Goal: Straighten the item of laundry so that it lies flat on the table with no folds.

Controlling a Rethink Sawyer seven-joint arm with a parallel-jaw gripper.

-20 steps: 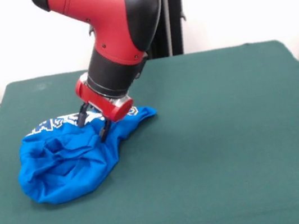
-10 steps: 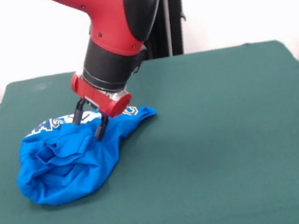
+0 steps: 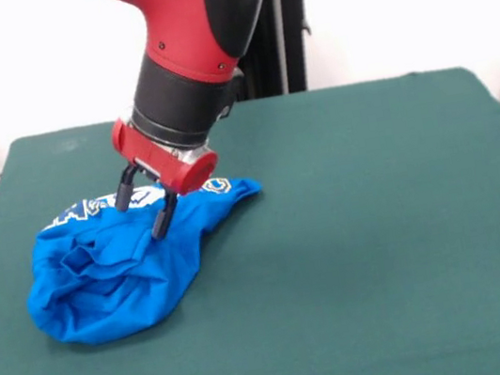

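One shirt (image 3: pixel 111 271), bright blue, lying crumpled in a rounded heap on the left part of the table (image 3: pixel 384 252); many folds across its middle, one narrow end stretched out to the right. One table, dark green cloth top, rectangular, all but its near edge in view. One arm (image 3: pixel 185 45), red and black, coming down from above at a slant. One gripper (image 3: pixel 142 210), two dark fingers (image 3: pixel 162 220) spread apart and holding nothing, tips just above the upper middle of the heap; contact with the cloth cannot be told. Shirt's left edge sits near the table's left edge; its lower edge is well clear of the near side. Open room: the whole right half of the table and the near strip are bare. Writing: white print (image 3: pixel 91 206) along the shirt's far edge, partly hidden by the gripper, not readable.
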